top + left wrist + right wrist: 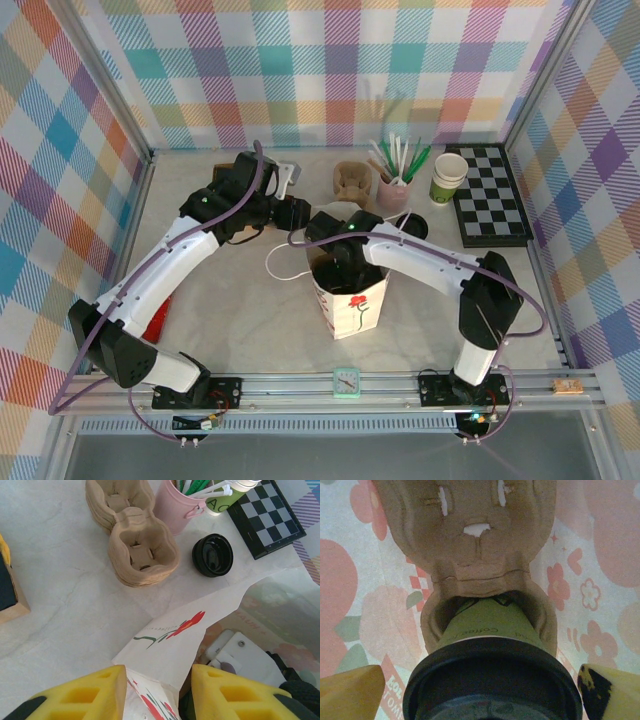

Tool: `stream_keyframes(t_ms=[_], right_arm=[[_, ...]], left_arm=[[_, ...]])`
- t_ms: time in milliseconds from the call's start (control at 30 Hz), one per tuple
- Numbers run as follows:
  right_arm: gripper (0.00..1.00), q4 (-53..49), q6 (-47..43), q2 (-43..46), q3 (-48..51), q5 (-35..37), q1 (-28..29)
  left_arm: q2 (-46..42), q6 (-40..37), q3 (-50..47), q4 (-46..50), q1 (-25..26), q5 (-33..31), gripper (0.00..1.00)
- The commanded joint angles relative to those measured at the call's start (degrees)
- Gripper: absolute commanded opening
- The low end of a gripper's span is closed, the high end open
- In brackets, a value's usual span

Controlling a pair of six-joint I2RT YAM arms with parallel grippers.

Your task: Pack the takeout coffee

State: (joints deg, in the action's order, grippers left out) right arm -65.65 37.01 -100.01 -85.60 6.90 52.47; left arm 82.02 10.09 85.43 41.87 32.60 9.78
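Where the right wrist looks, takeout coffee (492, 630): seated in cardboard carrier (470, 540), inside bag (600, 555).
Right gripper (480, 680): spread beside its lid (492, 672), seemingly clear.
Left gripper (157, 680): parted astride bag rim.

The word "Coffee" is showing upside down on the green side of the lidded cup (490, 627); the smaller print beside it is too blurred to read. Dark letters, seemingly "AC", are peeking out on the lidless green cup (222, 503) toward the surface's far right corner. Red lettering inside the paper bag (390, 689) is showing only illegible fragments.
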Motion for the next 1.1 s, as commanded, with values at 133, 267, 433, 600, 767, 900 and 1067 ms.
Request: stream_keyframes(t_ms=[133,267,433,600,767,900,1067], right_arm=[[0.99,-3.9,-0.3,2.7,-4.0,0.6,0.5],[0.99,-5.3,-0.3,3.2,-5.3,0.7,0.8],[0.99,-6.5,-0.2,3.6,-6.3,1.1,1.1],[0.99,-8.0,0.1,3.9,-7.9,1.3,1.3],[0.99,-9.2,0.0,4.7,-9.4,1.7,1.6],[0.99,-10.1,-0.1,5.0,-10.3,1.9,1.6],[0.99,-10.5,-0.3,5.4,-11.1,1.9,1.7]], left_arm=[[0.2,0.5,1.7,0.7,0.3,-0.5,0.45],[0.4,0.5,1.9,0.8,0.3,-0.6,0.48],[0.3,0.6,1.9,0.9,0.3,-0.9,0.52],[0.1,0.7,2.5,1.1,0.3,-0.7,0.54],[-0.3,1.1,2.9,1.1,0.3,-0.9,0.56],[-0.8,1.4,3.2,0.9,0.3,-0.7,0.56],[-1.4,1.7,4.2,1.2,0.3,-1.4,0.57]])
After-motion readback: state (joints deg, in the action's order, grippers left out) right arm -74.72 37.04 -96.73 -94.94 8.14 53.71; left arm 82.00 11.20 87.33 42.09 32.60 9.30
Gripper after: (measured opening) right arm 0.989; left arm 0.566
